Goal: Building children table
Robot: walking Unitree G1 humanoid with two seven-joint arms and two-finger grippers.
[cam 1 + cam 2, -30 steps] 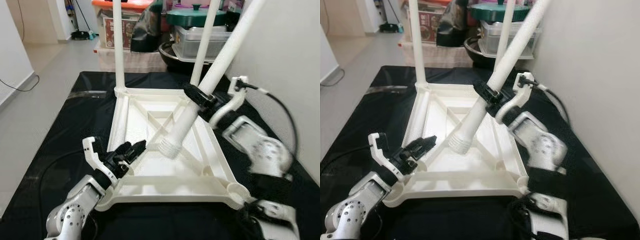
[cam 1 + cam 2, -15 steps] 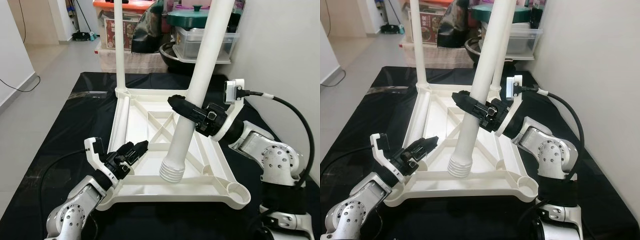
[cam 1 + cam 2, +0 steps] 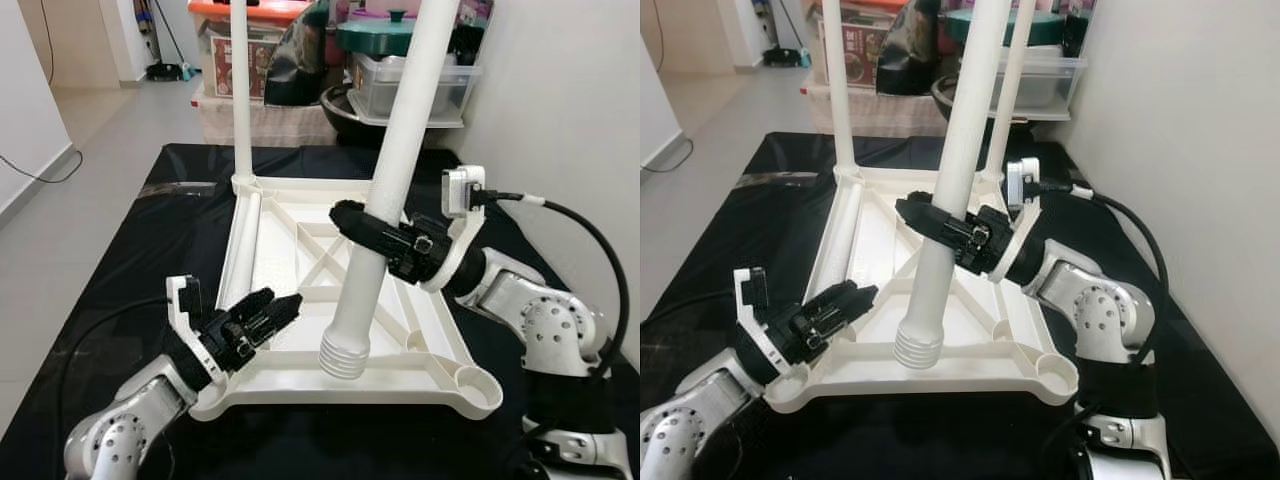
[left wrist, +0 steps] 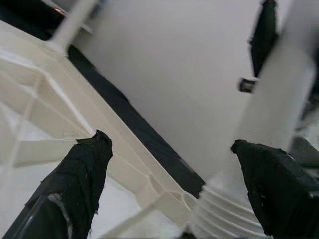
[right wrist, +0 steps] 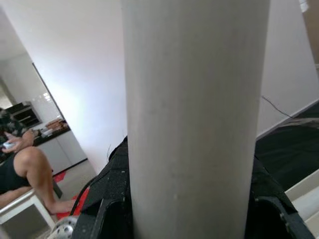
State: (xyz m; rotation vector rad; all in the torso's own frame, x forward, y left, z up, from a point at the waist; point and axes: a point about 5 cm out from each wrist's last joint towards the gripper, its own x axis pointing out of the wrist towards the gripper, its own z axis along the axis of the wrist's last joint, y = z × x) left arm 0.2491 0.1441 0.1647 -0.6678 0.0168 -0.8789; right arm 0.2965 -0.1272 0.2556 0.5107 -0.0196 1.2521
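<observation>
The white table top (image 3: 262,235) lies upside down on a black cloth, with one leg (image 3: 239,90) standing in its far left corner and another leg (image 3: 1008,100) in its far right corner. My right gripper (image 3: 385,240) is shut on a third white leg (image 3: 395,150), held almost upright. That leg's threaded end (image 3: 343,357) hangs just above the near frame, left of the empty near right socket (image 3: 468,380). My left gripper (image 3: 265,312) hovers over the near left corner, its fingers (image 4: 84,164) spread open and holding nothing.
Storage boxes and lidded pots (image 3: 390,35) crowd the far edge of the black cloth. A white wall (image 3: 560,100) runs close along the right side. Bare floor (image 3: 90,170) lies to the left. A seated person (image 5: 20,164) appears in the right wrist view.
My right gripper swung the third leg from a steep tilt to nearly upright, and its threaded end moved toward the near frame. My left gripper rose slightly at the near left corner.
</observation>
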